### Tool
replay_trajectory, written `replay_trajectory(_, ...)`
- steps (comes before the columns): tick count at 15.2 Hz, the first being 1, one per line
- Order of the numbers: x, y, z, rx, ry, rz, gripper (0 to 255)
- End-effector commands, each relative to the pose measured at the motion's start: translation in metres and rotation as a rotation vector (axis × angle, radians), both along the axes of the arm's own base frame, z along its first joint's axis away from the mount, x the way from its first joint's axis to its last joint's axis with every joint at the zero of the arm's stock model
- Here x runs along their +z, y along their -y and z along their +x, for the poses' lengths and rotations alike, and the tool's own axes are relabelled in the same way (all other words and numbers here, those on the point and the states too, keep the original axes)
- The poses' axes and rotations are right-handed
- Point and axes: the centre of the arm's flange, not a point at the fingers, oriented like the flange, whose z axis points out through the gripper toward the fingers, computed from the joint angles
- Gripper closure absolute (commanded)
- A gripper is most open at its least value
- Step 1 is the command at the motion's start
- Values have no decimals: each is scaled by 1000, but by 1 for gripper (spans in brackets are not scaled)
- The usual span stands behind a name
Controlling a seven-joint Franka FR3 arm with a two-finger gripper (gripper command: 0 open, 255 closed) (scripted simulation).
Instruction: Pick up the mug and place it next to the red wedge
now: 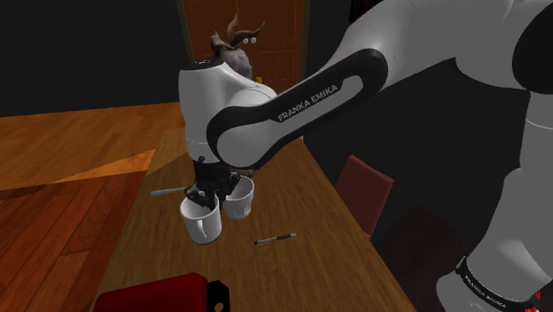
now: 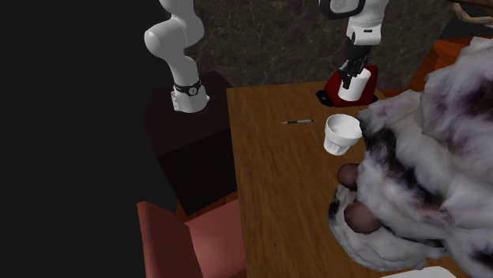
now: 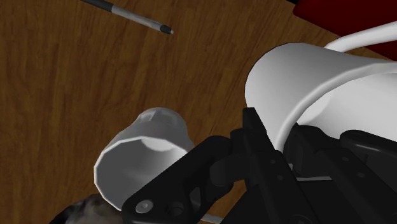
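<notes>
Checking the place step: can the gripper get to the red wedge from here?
Likely yes: gripper, shut on the mug, hangs close to the red wedge, bare table between; second cup and pen lie aside.

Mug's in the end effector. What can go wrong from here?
1. The end effector seems to pinch the mug by its rim wall, so it may swing or slip in transit.
2. The second white cup sits right beside it; a sideways move could knock it.
3. Lowering too close could strike the red wedge.
</notes>
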Motion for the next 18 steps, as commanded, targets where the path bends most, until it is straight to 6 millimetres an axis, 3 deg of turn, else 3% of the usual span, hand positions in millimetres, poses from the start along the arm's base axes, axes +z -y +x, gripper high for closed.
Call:
replay_trajectory(1,-10,0,-1,0,1,1,255)
replay_trajectory(18,-98,0,-1,0,1,1,255)
